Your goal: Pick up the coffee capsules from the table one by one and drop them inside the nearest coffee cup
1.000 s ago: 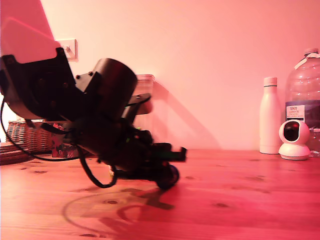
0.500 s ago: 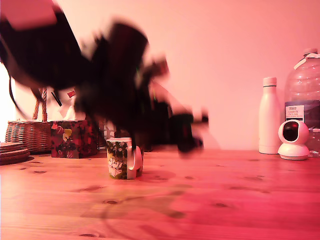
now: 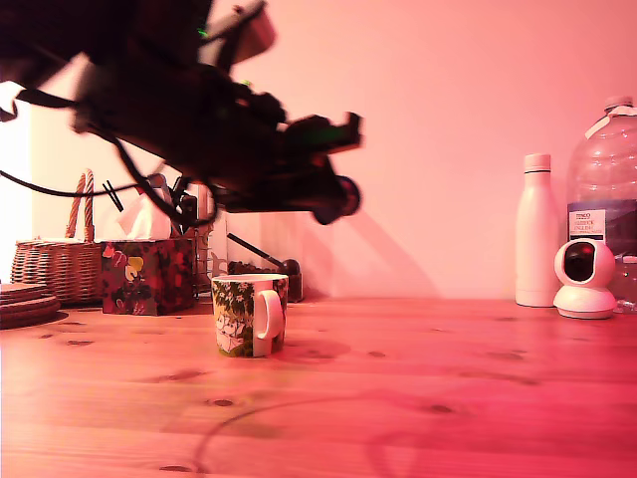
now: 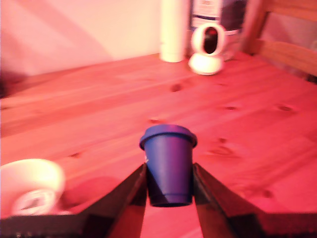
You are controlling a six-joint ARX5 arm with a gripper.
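Observation:
A dark blue coffee capsule (image 4: 168, 166) is pinched between my two fingers, and my gripper (image 4: 169, 191) is shut on it. In the exterior view the gripper (image 3: 333, 196) hangs high above the wooden table (image 3: 448, 388), up and to the exterior view's right of the coffee cup (image 3: 249, 315). The cup has a green, white and yellow print and a white handle, and it stands upright on the table. Its white rim (image 4: 29, 186) shows blurred at the edge of the wrist view. The capsule itself is hidden in the exterior view.
A red floral tissue box (image 3: 147, 276) and a wicker basket (image 3: 55, 267) stand behind the cup at the exterior view's left. A white bottle (image 3: 537, 231), a large water bottle (image 3: 605, 199) and a small white camera (image 3: 585, 279) stand at the right.
The arm rose from table level at the middle to well above the table, uncovering the cup. The gripper now sits high, above and right of the cup.

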